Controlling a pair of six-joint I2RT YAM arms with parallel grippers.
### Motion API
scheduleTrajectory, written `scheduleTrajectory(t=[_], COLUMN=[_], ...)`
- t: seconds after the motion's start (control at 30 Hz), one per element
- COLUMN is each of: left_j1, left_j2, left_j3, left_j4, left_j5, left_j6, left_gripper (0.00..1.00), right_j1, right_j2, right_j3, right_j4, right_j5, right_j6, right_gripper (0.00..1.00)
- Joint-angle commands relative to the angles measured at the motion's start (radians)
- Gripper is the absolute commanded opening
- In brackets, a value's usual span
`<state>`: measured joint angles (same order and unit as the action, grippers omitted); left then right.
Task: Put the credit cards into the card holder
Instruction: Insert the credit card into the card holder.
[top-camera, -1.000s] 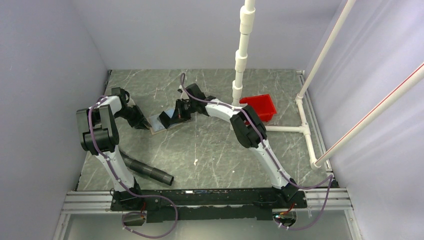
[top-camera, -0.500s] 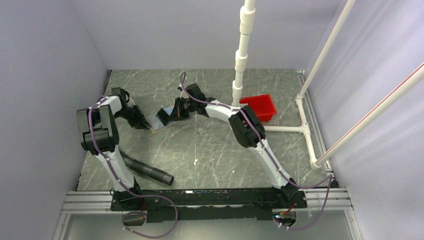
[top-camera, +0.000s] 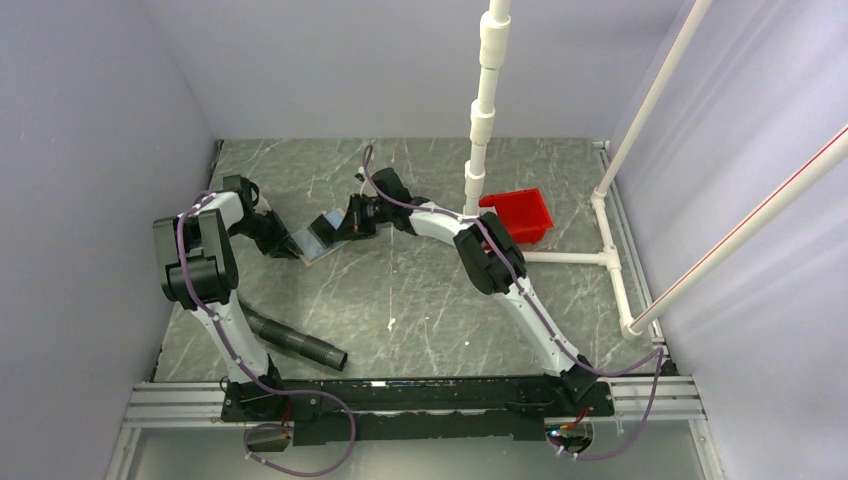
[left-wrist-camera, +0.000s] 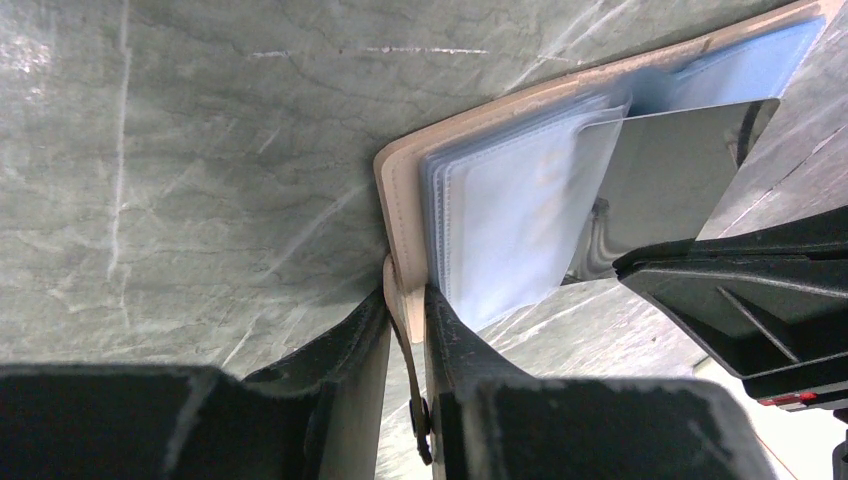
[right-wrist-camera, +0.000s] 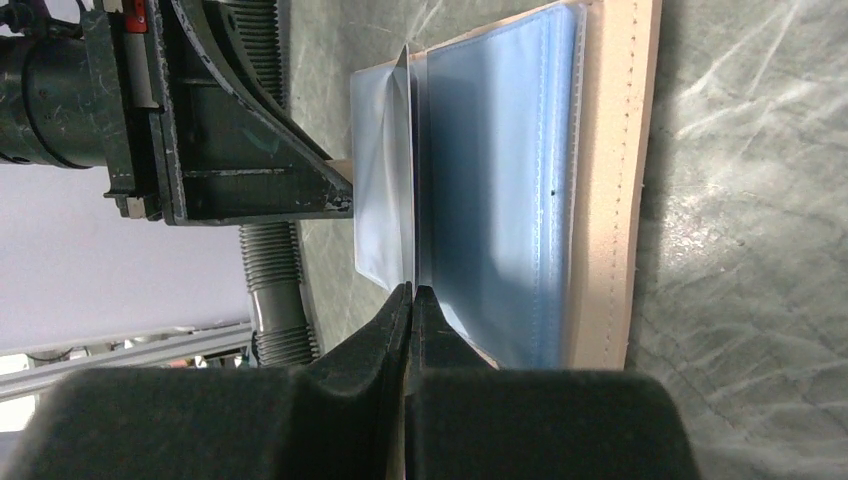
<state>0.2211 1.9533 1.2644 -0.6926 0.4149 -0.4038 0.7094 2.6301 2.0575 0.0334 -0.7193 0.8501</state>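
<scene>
On worktop (left-wrist-camera: 200, 150): L fingers (left-wrist-camera: 340, 360) pinch card holder (left-wrist-camera: 396, 200) tab; R fingers (right-wrist-camera: 360, 350) pinch credit card (left-wrist-camera: 670, 170) edge-on at sleeves.

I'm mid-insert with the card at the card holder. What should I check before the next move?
1. Left fingers clamped on the tan edge of the card holder: ok.
2. Right fingers shut on the credit card: ok.
3. Card holder open, its clear sleeves exposed: ok.
4. Card's leading edge inside a sleeve mouth: cannot tell; the layers overlap in both wrist views.
5. Card fully seated: not ok; much of it shows outside the sleeves.
</scene>
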Motion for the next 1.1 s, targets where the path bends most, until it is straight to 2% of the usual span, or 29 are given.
scheduleTrajectory(t=[0.0,0.2,0.37,0.67,0.83,0.97,1.07], left_j1=[-0.023,-0.023,-0.023,-0.025,-0.028,-0.029,-0.034], left_j2=[0.043,0.039,0.031,0.01,0.006,-0.001,-0.005], left_j3=[-0.011,-0.014,-0.016,-0.024,-0.028,-0.035,-0.039], left_j4=[0.022,0.029,0.028,0.031,0.025,0.026,0.024], left_j5=[-0.008,0.002,-0.003,0.003,-0.002,-0.001,-0.001], left_j6=[0.026,0.025,0.028,0.025,0.029,0.031,0.033], left_gripper=[0.25,0.25,0.25,0.25,0.24,0.24,0.24], right_j1=[0.024,0.049,0.062,0.058,0.064,0.059,0.058], right_j2=[0.016,-0.002,-0.053,-0.175,-0.185,-0.106,-0.069], right_j3=[0.036,-0.01,-0.006,0.021,0.09,0.214,0.24], right_j4=[0.04,0.045,-0.124,-0.323,-0.383,-0.399,-0.366], right_j5=[0.008,-0.026,0.064,0.326,0.426,0.381,0.347], right_j6=[0.015,0.007,-0.223,-0.517,-0.593,-0.582,-0.557], right_gripper=[0.0,0.0,0.0,0.43,0.58,0.59,0.55])
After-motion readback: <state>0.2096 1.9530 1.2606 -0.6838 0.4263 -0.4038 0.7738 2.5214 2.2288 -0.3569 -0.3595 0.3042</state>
